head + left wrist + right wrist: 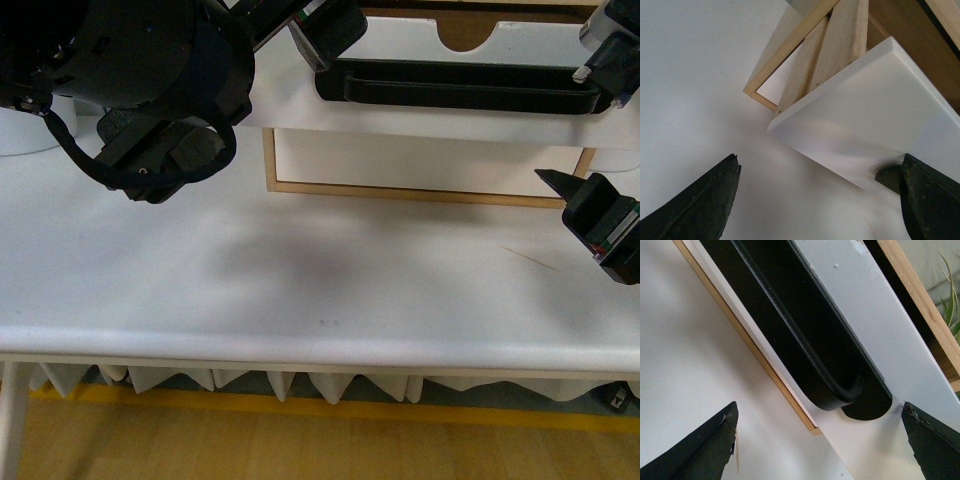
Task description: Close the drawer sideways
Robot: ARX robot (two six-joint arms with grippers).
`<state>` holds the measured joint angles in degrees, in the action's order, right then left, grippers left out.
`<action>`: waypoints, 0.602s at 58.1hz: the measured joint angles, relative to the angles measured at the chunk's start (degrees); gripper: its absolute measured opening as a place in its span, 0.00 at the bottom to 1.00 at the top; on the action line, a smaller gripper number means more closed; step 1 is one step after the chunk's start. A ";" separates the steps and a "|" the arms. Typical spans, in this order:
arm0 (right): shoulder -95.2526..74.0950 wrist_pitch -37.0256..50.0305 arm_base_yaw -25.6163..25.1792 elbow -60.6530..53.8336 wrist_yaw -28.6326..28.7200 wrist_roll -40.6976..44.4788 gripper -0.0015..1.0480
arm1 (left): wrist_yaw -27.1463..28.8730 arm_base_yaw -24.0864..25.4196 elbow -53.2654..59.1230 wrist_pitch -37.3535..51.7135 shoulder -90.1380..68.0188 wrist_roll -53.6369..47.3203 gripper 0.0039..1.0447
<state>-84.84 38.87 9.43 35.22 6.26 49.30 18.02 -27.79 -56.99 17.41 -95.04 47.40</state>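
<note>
The drawer (400, 105) has a white front, a long black bar handle (460, 85) and a half-round notch (465, 35). It stands pulled out from the light-wood cabinet (420, 192). My left gripper (245, 100) is open and empty, straddling the drawer front's left end. In the left wrist view (820, 200) the drawer's corner (865, 115) lies between the fingers (705, 205). My right gripper (580, 120) is open and empty around the right end. The right wrist view (820, 445) shows the handle's end (840, 390).
A plain white drawer front (420, 160) without a handle sits below the open drawer. The white table (300, 280) stretches in front of the cabinet, with a thin scratch (530, 258) at right. A white object (25, 130) stands at far left.
</note>
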 joint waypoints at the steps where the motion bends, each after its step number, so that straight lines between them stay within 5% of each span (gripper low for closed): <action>1: -0.39 0.15 0.04 0.28 -0.07 0.00 0.91 | -0.07 0.04 -0.09 0.00 -0.04 -0.07 0.95; 35: -13.42 0.50 -1.20 13.53 -2.51 -0.04 0.91 | -4.11 3.08 -13.31 -0.79 -11.06 -0.85 0.95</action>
<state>-98.26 39.38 8.23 48.75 3.75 49.25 13.91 -24.71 -70.30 16.62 -106.10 46.54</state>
